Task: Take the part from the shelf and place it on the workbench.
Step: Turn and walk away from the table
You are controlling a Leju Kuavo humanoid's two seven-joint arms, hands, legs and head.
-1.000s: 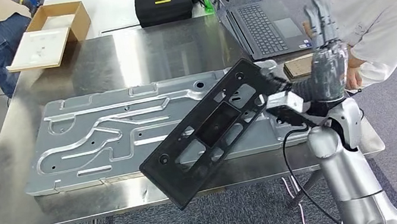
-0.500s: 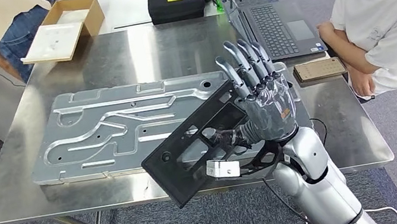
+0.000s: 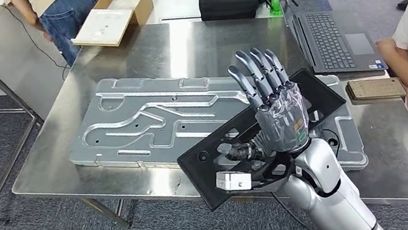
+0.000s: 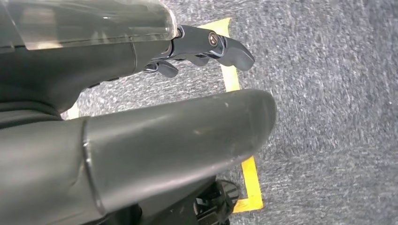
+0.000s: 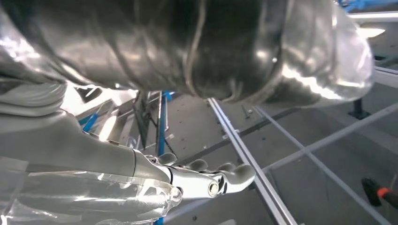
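Resting on workbench [image 3: 117, 48], cardboard box [image 3: 117, 11], lid open

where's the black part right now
In the head view, the black part lies tilted across the silver plate's near right end, overhanging the table edge, behind the right hand.

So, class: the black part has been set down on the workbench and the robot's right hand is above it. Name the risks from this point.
1. The black part overhangs the workbench's near edge; a nudge could tip it to the floor.
2. The right hand is over the part with fingers spread; drawing the arm back might catch and drag it.
3. It lies partly on the silver plate, so it may rock or slide.
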